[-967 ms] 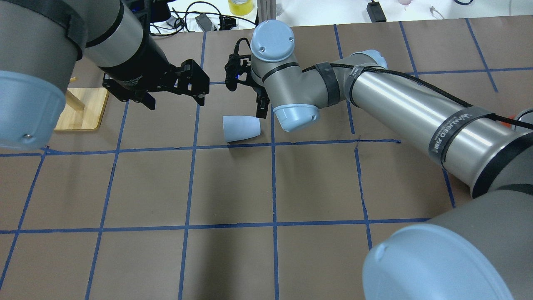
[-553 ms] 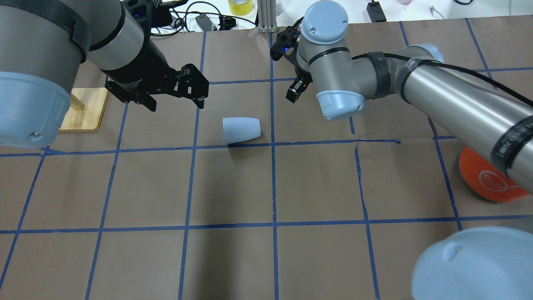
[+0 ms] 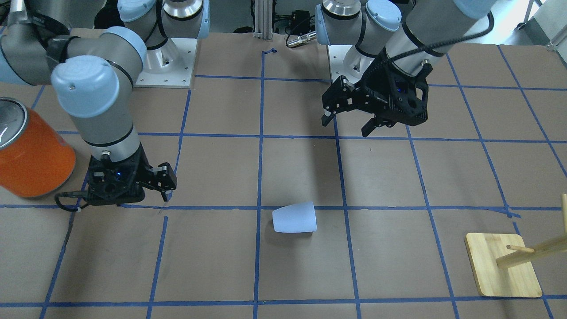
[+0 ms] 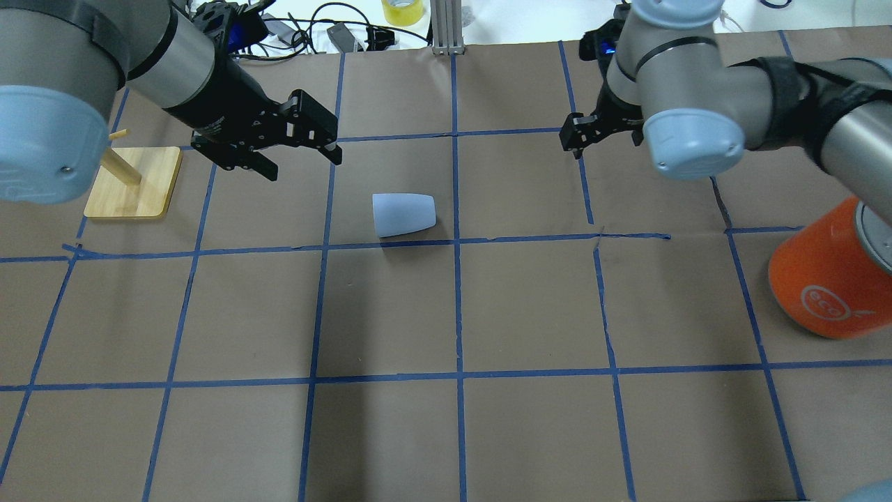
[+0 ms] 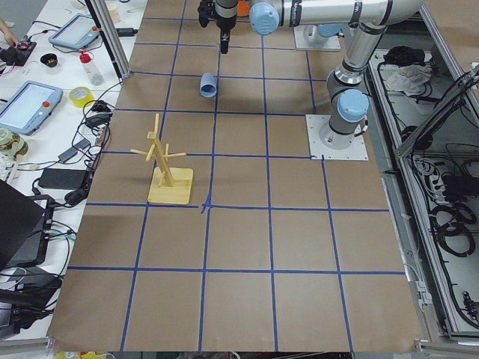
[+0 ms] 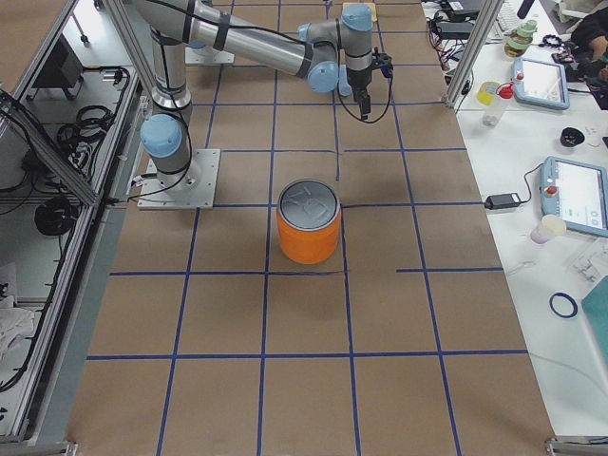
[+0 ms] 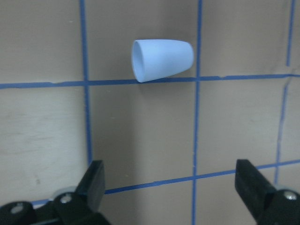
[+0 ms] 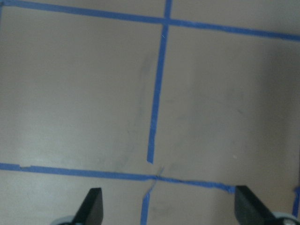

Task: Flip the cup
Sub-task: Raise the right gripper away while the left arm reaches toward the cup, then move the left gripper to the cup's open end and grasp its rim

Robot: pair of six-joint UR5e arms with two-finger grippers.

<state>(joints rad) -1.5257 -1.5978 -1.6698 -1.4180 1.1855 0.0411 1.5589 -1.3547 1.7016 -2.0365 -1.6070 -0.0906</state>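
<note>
Now that the right arm has swung off toward the table's right side, the orange can [image 4: 829, 279] at the near right shows more fully. Mid-table, the cup [image 4: 404, 215] lies where it was, on its side just beyond a blue tape line, mouth toward the robot's left. Farther back, the left gripper [image 4: 301, 164] hovers spread wide and empty near the cup, while the right gripper [image 4: 603, 141], likewise spread and empty, hangs well apart, so the flip likely falls to the left arm.

I found the light soft and even from overhead; the small pale blue plastic cup [image 4: 403, 215] cast a thin shadow on the brown paper-covered desk [image 4: 529, 307]; my right wrist view was blurred.
</note>
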